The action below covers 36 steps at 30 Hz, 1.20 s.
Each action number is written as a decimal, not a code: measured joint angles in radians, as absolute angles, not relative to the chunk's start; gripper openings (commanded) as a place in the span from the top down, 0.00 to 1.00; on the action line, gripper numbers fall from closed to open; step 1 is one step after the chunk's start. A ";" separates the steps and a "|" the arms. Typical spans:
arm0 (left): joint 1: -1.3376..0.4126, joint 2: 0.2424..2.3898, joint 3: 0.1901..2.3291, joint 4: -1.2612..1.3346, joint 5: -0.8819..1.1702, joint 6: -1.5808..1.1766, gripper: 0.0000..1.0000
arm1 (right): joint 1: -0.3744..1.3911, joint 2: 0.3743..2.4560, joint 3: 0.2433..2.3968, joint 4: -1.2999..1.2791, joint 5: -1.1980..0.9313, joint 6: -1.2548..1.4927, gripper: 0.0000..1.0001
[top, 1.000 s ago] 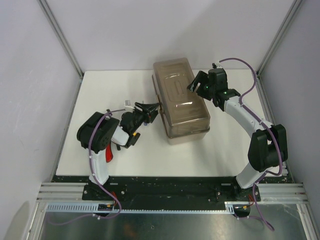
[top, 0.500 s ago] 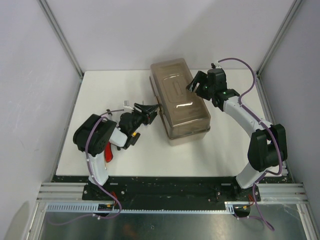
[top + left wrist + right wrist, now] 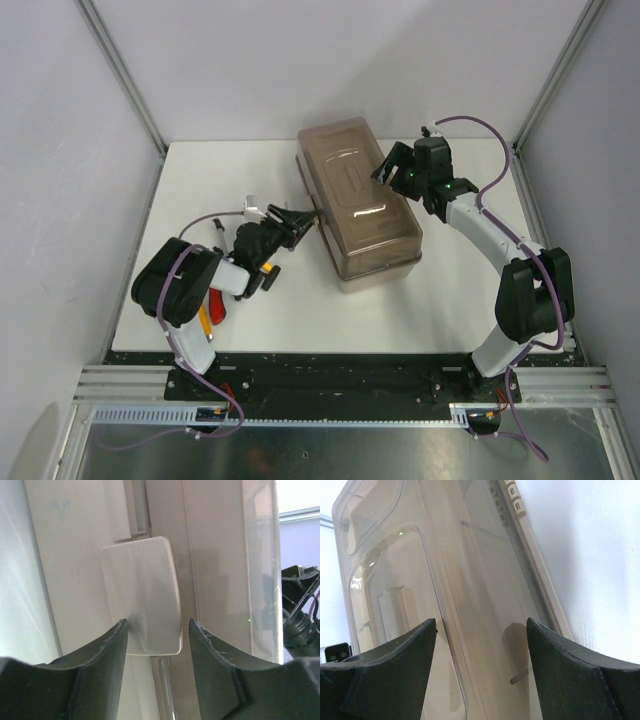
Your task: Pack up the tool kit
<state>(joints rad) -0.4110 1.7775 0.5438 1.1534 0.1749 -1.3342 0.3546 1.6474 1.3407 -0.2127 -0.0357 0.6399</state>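
Note:
The tool kit's beige box (image 3: pixel 358 200) lies shut under its brownish see-through lid (image 3: pixel 470 570), at the middle of the white table. My left gripper (image 3: pixel 308 216) is against the box's left side. In the left wrist view it (image 3: pixel 157 625) stands open, one finger on each side of the beige latch (image 3: pixel 142 595), with a slim gap on the right. My right gripper (image 3: pixel 388 163) hovers open over the lid's far right edge, its jaws (image 3: pixel 481 622) wide apart and holding nothing. A red-handled tool (image 3: pixel 217 303) and a yellow one (image 3: pixel 204 322) lie by the left arm.
A thin dark-tipped tool (image 3: pixel 216 228) lies on the table (image 3: pixel 200 180) left of the left wrist. Metal frame posts (image 3: pixel 120 75) and pale walls close in the table on three sides. The right arm (image 3: pixel 500 240) arches along the table's right edge.
The box's far end has swung a little to the left. The left arm's elbow has dropped toward the near left, uncovering the red and yellow tools. Left jaws have narrowed slightly.

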 measured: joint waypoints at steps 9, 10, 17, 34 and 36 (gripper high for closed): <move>-0.411 1.766 0.542 1.141 0.176 -1.274 0.27 | 0.355 1.647 1.341 -0.213 -0.036 0.640 0.24; -0.411 1.766 0.540 1.144 0.178 -1.277 0.20 | 0.355 1.647 1.341 -0.213 -0.036 0.640 0.24; -0.416 1.766 0.518 1.206 0.188 -1.343 0.06 | 0.358 1.650 1.341 -0.210 -0.042 0.623 0.16; -0.427 1.950 0.507 1.378 0.152 -1.504 0.11 | 0.361 1.651 1.341 -0.207 -0.054 0.602 0.19; -0.427 1.955 0.513 1.381 0.152 -1.505 0.10 | 0.361 1.651 1.341 -0.207 -0.054 0.602 0.20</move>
<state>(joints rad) -0.4271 1.9549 0.5125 1.3808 0.1516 -1.5055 0.3611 1.6512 1.3407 -0.2066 -0.0536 0.6022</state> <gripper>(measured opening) 0.885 0.825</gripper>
